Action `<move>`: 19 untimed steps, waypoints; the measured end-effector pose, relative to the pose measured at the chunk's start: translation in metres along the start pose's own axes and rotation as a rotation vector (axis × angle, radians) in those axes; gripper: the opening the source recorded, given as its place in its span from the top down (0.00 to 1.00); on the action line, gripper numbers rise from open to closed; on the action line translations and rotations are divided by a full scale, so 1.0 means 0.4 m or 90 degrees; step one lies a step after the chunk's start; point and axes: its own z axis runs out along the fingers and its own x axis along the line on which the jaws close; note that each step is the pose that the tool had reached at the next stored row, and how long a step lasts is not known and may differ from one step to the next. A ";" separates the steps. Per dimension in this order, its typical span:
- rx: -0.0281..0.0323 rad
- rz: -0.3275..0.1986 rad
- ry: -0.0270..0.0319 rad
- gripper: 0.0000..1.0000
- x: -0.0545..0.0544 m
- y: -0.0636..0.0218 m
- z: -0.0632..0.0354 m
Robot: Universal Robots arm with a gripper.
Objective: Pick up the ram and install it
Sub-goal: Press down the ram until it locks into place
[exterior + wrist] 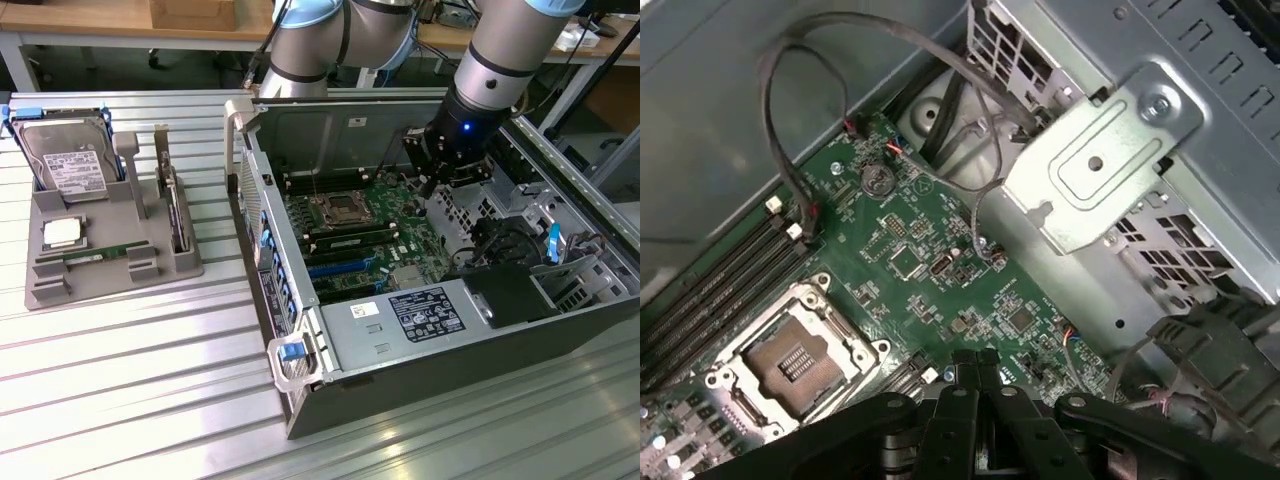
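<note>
While the gripper (978,365) hangs closed and empty, the ram (96,256) lies flat, lengthwise across its tray (60,290).

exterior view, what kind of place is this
Likely a robotics lab or workshop for PC assembly: an open computer case on a ribbed metal table, a grey parts tray, and wooden benches behind.

The gripper (432,186) hangs closed above the green board (365,225) inside the open computer case (330,395). Over the board there is free room, but black cables (790,130) loop across it near the empty chip socket (790,362). A metal bracket (1095,165) and a drive cage (480,215) stand close beside it. The power supply box (405,320) closes the near side. The gray holder (100,260) stands well apart, open from above.
</note>
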 end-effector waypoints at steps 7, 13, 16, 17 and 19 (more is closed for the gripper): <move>0.0009 -0.037 0.0025 0.89 0.000 0.000 0.000; 0.0079 -0.192 0.0103 0.89 0.000 0.000 0.001; 0.0098 -0.284 0.0164 0.89 0.000 0.000 0.001; 0.0101 -0.310 0.0182 0.89 0.000 0.000 0.001; 0.0101 -0.356 0.0218 0.89 0.000 0.000 0.001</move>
